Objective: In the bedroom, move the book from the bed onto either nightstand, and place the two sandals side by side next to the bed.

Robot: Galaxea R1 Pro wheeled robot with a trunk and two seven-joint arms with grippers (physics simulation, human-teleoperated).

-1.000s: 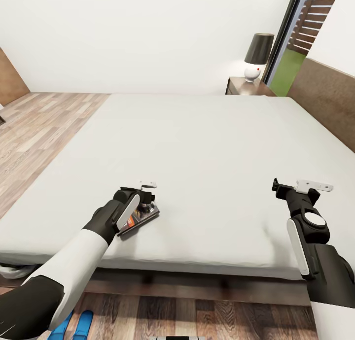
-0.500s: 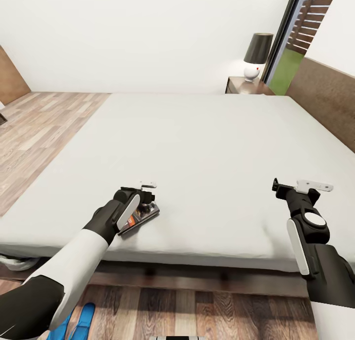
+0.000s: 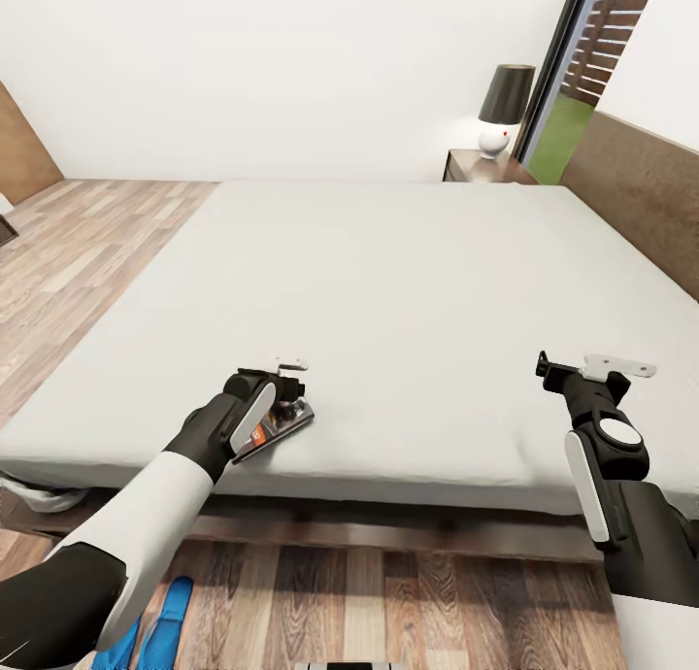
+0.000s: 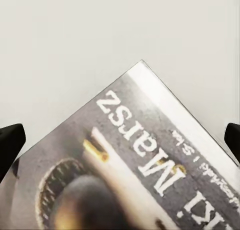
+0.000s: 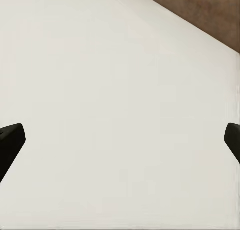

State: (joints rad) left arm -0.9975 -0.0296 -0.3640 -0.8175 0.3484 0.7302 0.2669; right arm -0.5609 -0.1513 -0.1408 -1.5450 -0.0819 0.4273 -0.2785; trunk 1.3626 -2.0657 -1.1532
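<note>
The view has drawn back from the bed [image 3: 408, 291]; the left pincer [image 3: 291, 398] holds the book [image 3: 283, 425] near the bed's foot edge; right pincer [image 3: 582, 369] spread, idle

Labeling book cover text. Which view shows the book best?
Left wrist view: the book is close up, cover lettering legible. Head view shows it small over the bed, partly hidden by the left gripper. Right wrist view shows mattress.

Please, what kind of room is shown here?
Most likely a bedroom: a large bed with a light-grey mattress takes up most of the head view, and a nightstand with a lamp stands beside it, on wood-plank floor.
</note>
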